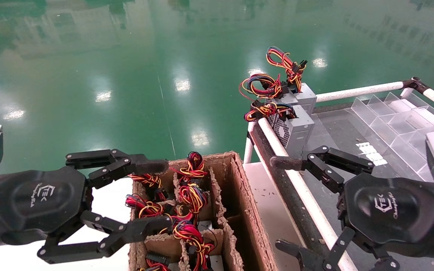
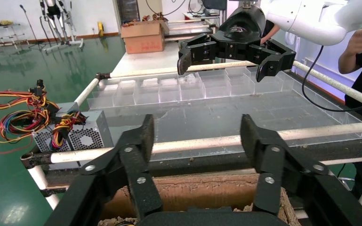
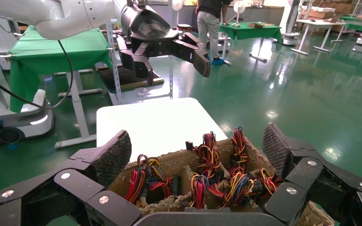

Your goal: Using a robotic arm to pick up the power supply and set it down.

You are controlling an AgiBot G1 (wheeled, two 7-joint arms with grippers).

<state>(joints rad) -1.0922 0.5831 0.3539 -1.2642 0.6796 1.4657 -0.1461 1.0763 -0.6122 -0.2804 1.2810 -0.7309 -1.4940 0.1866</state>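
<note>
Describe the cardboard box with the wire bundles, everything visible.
The cardboard box is brown, rough and frayed at the edges, open on top, split by cardboard dividers into cells. Several cells hold red-yellow-black wire bundles sticking upward; the cells along its right side look empty. It sits on the white table, beside the railed workbench. Neither open gripper touches it.

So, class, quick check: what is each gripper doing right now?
Left gripper: open, holding nothing, beside the cardboard box of wired units.
Right gripper: open, holding nothing, above the table rail.
</note>
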